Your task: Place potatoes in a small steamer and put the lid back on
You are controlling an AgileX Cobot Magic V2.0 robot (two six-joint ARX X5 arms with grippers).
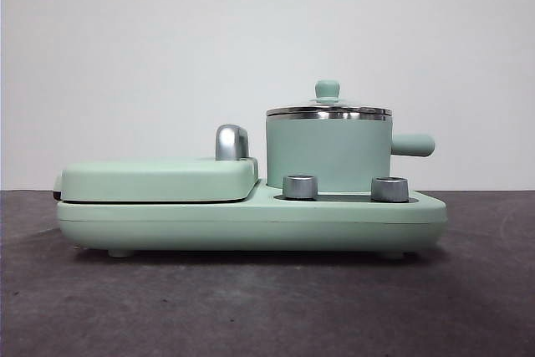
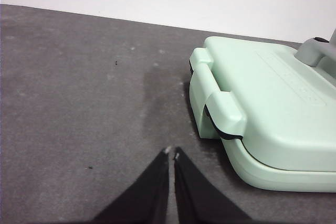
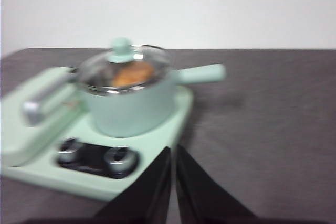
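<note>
We see the potato (image 3: 132, 73) inside the small steamer (image 3: 131, 103) under the lid (image 3: 124, 62), well beyond our right gripper (image 3: 172, 150), its fingers clenched and empty. The steamer's handle points sideways. Our left gripper (image 2: 171, 154) is clenched beside the griddle (image 2: 273, 114).

Grey table (image 1: 267, 307), green cooker base (image 1: 251, 225)

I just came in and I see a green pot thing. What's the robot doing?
Nothing is being held right now. The potato already sits inside the small steamer, and the glass lid is on top. The left gripper is shut, over the bare table beside the flat griddle. The right gripper is shut too, off to the steamer's side, touching nothing. The job looks finished.
</note>
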